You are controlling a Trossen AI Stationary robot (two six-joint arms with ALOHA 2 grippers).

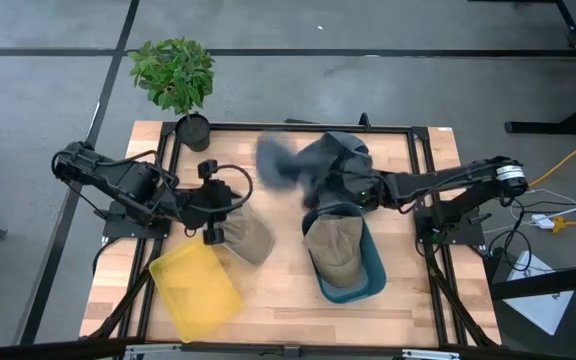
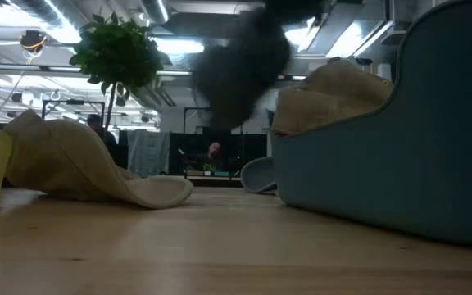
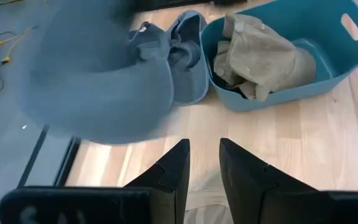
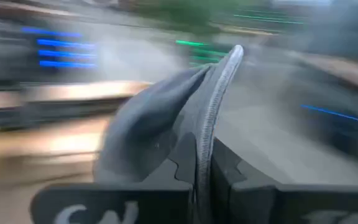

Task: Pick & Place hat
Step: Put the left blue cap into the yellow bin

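Pinching a grey hat by its brim, right gripper jaws clamped on the fabric, holds it lifted near the tabletop's far edge, above the teal bin. Tan hat sits in that bin. Left gripper jaws narrowly parted, holding nothing, over another tan hat beside the yellow bin, near-left area.

My right pincer, dark/black, pinches a slate-grey hat w/ a stitched paler brim edge. Just below it: teal bin w/ khaki hat inside. By my left pincer, also black: tan hat, yellow bin. Table pale wood.
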